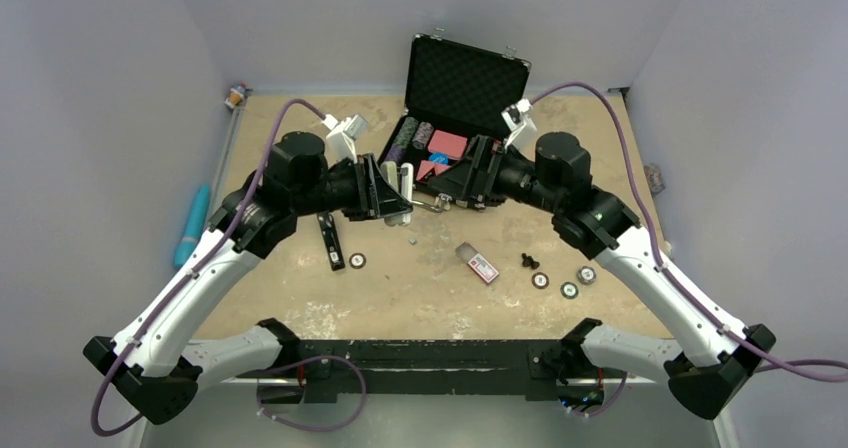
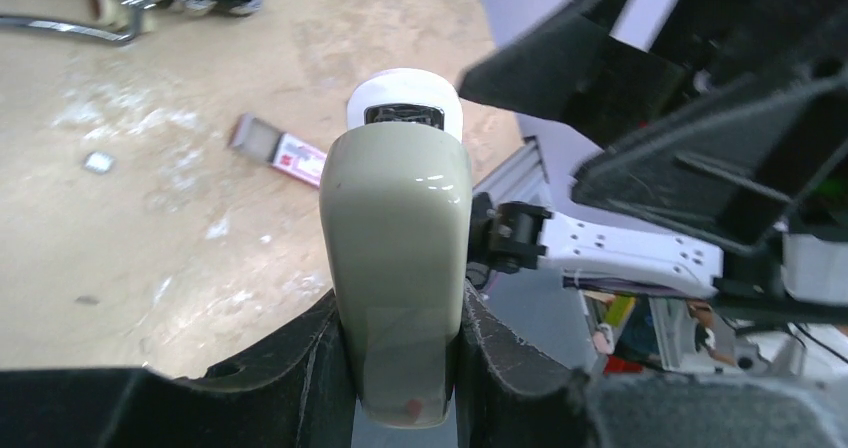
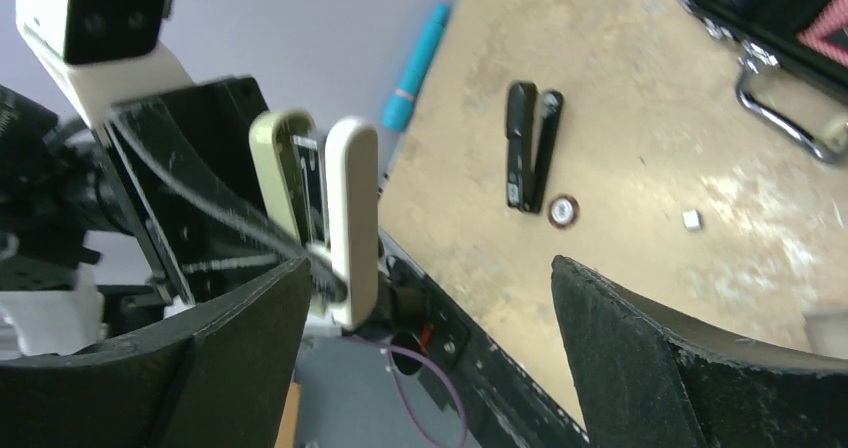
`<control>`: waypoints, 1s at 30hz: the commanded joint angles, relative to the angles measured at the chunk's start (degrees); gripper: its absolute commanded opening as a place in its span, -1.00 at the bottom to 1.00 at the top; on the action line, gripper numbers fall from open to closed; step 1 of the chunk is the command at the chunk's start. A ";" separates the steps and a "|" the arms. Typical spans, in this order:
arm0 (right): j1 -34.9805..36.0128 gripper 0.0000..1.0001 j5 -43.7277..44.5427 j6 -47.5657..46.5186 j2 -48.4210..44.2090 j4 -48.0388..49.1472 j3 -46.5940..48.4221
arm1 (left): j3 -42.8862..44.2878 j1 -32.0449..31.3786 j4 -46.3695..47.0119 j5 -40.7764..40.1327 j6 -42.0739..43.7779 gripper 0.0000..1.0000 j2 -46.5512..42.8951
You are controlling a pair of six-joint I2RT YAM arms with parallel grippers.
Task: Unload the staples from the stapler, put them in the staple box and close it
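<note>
The black stapler [image 1: 330,240] lies on the table below my left gripper, its two slim halves spread in a narrow V; it also shows in the right wrist view [image 3: 516,148]. My left gripper [image 1: 400,200] is shut on a cream-and-white device [image 2: 398,228] shaped like a small stapler and holds it above the table. The device also shows in the right wrist view [image 3: 335,218], its two halves slightly apart. My right gripper [image 1: 455,190] is open and empty, facing the device from the right, its jaws wide apart [image 3: 430,358].
An open black case [image 1: 465,78] with chips and pink cards stands at the back. A small red-and-white box [image 1: 483,266], a black bit [image 1: 529,261] and round rings [image 1: 357,261] [image 1: 569,290] lie on the table. A teal tube [image 1: 192,223] lies at the left edge.
</note>
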 commanded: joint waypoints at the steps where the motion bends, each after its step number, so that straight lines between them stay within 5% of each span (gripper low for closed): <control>1: -0.04 0.86 2.26 -0.23 -5.63 -3.09 -5.32 | 0.49 0.05 -7.26 -11.25 1.96 -1.00 0.79; 16: -0.08 0.86 9.82 -2.24 -12.70 -14.13 -8.28 | 2.86 1.56 -20.79 -32.98 -3.61 -1.00 16.35; 30: -0.14 0.85 11.45 -4.87 -11.71 -18.43 -6.49 | 7.99 5.94 -21.16 -35.30 -11.08 -1.00 39.94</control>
